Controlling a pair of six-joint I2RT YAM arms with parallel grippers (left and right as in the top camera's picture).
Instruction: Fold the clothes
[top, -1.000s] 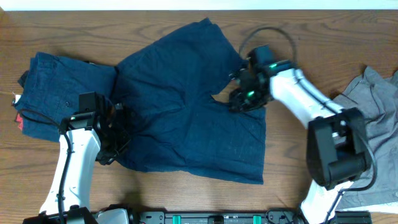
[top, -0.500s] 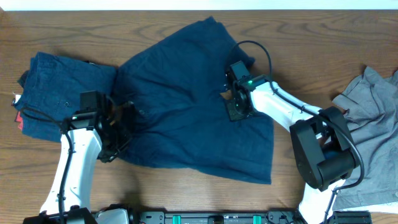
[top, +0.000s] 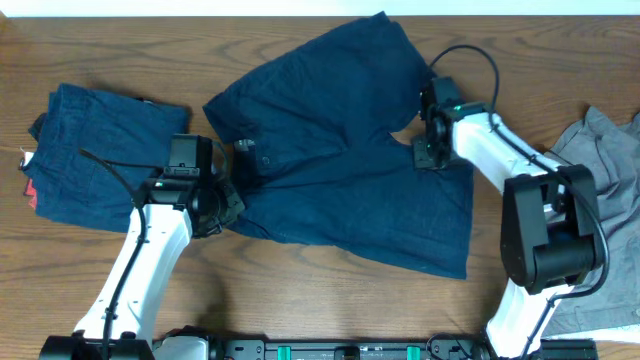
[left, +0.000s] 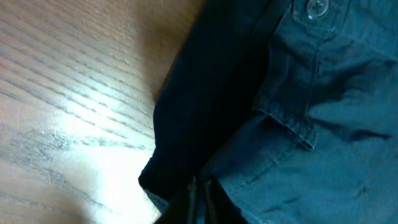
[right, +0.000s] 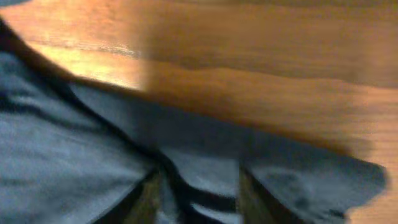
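Observation:
Dark navy shorts (top: 340, 180) lie spread across the middle of the table, waistband toward the left with a button (left: 317, 6) showing. My left gripper (top: 230, 198) is shut on the waistband edge; in the left wrist view the fingers (left: 202, 198) pinch dark fabric (left: 298, 143). My right gripper (top: 426, 153) sits at the crotch notch between the two legs, and its fingers (right: 199, 199) are letting go of the blurred fabric (right: 68, 149). A second pair of navy shorts (top: 100, 150) lies folded at the far left with a red-and-white label (top: 30, 192).
A grey garment (top: 600, 190) lies crumpled at the right edge of the wooden table (top: 300, 310). The arm bases stand at the front edge.
Both grippers have moved to the right and the spread shorts have slid right with them. The upper leg now reaches the table's back edge.

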